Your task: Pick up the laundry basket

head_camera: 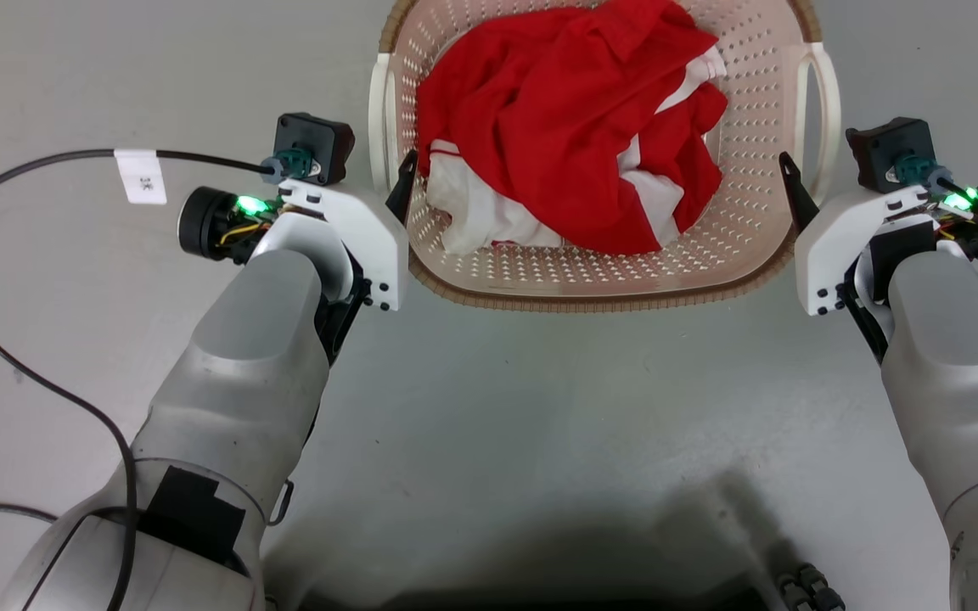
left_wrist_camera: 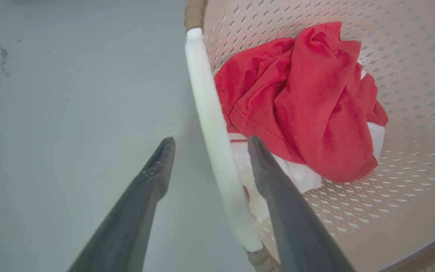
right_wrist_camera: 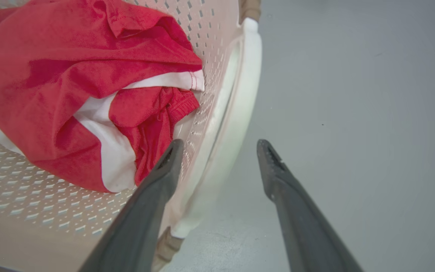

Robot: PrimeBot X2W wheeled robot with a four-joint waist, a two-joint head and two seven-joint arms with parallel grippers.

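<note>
The laundry basket [head_camera: 748, 212] stands on the grey floor ahead of me, cream and perforated with a brown woven rim, and holds crumpled red and white clothes [head_camera: 574, 119]. My left gripper [head_camera: 405, 174] is at its left side handle [head_camera: 383, 119]. In the left wrist view that gripper [left_wrist_camera: 208, 145] is open, one finger outside and one inside the basket, the white handle bar [left_wrist_camera: 206, 94] between them and untouched. My right gripper [head_camera: 795, 191] is at the right handle [head_camera: 827, 102]. There too the gripper [right_wrist_camera: 220, 145] is open astride the white handle [right_wrist_camera: 247, 75].
A black cable with a white tag [head_camera: 139, 176] loops over the floor at my left and runs to the left wrist. My own dark base [head_camera: 540, 585] shows at the bottom edge. Bare grey floor [head_camera: 540, 407] lies between me and the basket.
</note>
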